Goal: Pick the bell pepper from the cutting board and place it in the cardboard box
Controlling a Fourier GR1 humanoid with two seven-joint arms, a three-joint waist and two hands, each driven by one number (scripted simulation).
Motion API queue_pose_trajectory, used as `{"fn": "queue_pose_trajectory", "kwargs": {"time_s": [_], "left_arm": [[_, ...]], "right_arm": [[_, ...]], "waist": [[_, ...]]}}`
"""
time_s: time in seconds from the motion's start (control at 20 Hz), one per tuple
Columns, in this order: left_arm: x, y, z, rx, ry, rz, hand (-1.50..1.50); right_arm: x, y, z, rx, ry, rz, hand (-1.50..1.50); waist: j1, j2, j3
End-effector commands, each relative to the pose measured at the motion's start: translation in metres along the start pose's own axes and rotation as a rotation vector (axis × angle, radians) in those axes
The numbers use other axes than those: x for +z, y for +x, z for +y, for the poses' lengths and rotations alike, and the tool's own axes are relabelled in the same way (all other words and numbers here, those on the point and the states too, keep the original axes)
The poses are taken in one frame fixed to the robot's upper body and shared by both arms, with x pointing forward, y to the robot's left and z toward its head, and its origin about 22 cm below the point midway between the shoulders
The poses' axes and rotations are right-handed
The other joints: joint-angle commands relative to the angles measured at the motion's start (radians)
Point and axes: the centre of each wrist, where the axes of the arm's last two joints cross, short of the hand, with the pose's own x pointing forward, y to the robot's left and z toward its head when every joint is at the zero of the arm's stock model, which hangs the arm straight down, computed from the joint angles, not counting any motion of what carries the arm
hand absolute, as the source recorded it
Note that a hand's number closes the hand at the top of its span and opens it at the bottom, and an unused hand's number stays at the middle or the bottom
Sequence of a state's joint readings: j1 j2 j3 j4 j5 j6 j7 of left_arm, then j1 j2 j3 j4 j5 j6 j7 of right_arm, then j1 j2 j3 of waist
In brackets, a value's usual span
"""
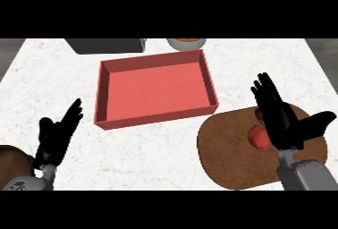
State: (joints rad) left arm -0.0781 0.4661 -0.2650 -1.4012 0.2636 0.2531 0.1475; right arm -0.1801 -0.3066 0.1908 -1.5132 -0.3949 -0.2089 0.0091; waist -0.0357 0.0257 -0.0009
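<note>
red box (pixel 156 89), brown board (pixel 231 152), red pepper (pixel 259 137)

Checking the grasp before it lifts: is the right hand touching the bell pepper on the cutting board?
Cannot tell. In the head view the right hand overlaps the red bell pepper from above with straight fingers, but looking steeply down, neither contact nor gap shows.

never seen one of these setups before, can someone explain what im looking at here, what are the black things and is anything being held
This view looks steeply down from a humanoid robot's head onto a white counter. The black shapes are its hands on grey forearms. The left hand rests open at the lower left. The right hand hovers open over a round brown cutting board, beside a red bell pepper. Nothing is held. A reddish open box sits in the middle. Two partly cropped objects sit at the far edge.
</note>
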Motion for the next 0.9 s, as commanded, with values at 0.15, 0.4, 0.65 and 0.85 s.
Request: {"fn": "queue_pose_trajectory", "kwargs": {"time_s": [0.15,0.4,0.65,0.85], "left_arm": [[0.003,0.002,0.015,-0.096,0.089,-0.098,0.0],[0.005,0.004,0.021,-0.092,0.147,-0.14,0.0],[0.01,0.01,0.019,-0.103,0.127,-0.161,0.0],[0.017,0.01,0.004,-0.119,0.095,-0.186,0.0]], "right_arm": [[-0.004,0.051,-0.045,0.175,-0.468,-0.403,-1.5],[0.029,0.007,-0.115,0.411,-1.077,-0.237,1.5],[0.042,-0.009,-0.037,0.361,-1.262,-0.431,-1.5],[0.078,-0.032,-0.047,0.573,-1.143,-0.287,-1.5]], "waist": [[0.002,-0.042,-0.001],[-0.037,-0.036,-0.004],[0.019,-0.033,0.0],[0.033,-0.028,-0.002]]}}
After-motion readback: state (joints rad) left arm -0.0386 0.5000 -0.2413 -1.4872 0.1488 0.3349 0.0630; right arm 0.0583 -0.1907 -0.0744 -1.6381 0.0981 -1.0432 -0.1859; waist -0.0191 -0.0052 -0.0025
